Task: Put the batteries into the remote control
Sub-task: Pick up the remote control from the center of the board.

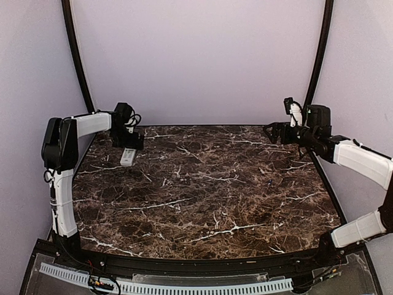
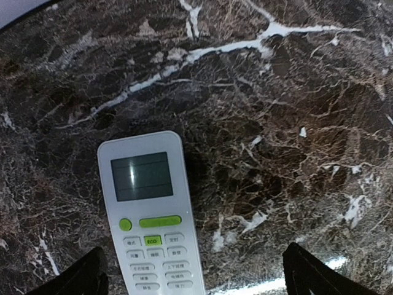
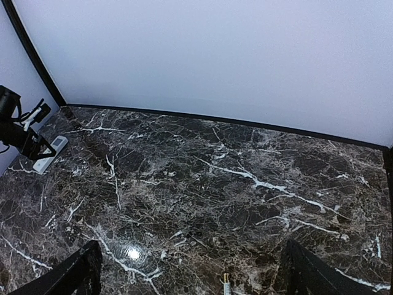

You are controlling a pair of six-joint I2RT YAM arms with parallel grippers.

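Holds the left fingers (image 2: 83,276) released wide over the face-up remote control (image 2: 150,209) on the surface (image 2: 276,92), likely to grab and flip it; right fingers (image 3: 80,270) likewise released, empty.

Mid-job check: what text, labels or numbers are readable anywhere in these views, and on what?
"ECO": on a green button of the slim white plastic remote control, left wrist view.
Other button labels on the remote: small characters, too blurred to read.
The greyish display: blank, no digits.
Top and right wrist views: nothing readable.
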